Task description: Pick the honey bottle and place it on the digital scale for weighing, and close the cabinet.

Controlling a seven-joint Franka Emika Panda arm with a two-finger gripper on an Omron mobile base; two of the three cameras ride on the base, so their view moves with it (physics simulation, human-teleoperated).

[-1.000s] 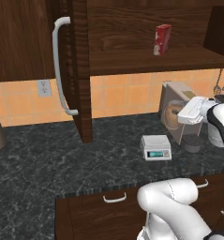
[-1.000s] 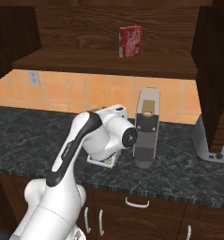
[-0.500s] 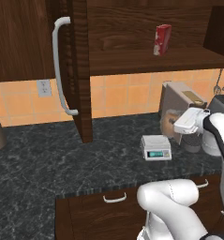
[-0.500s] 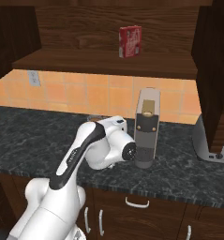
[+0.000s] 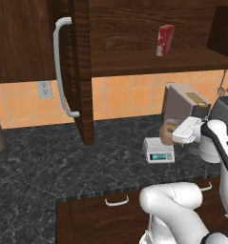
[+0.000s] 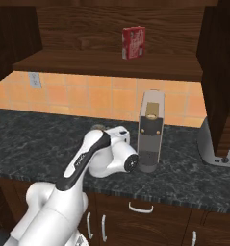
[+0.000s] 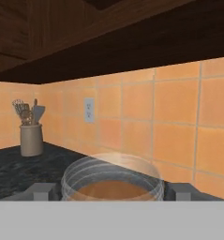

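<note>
— Honey bottle (image 5: 168,133): where is it?

— Between the gripper's (image 5: 176,132) widely spread fingers, held just above the digital scale (image 5: 159,150) on the dark counter (image 5: 63,162). In the hand view the bottle's (image 7: 111,183) clear body, with amber honey inside, sits between the two fingertips (image 7: 41,191).

— What crowds it?

— The grey-beige coffee machine (image 5: 184,106) stands just behind, against the orange tiled wall. From the right the arm hides scale and bottle, beside the machine (image 6: 150,130).

— Elsewhere?

— The cabinet (image 5: 82,71) door hangs open, white handle forward; a red box (image 5: 165,40) stands on the shelf. A utensil crock (image 7: 31,138) sits far along the counter.
</note>
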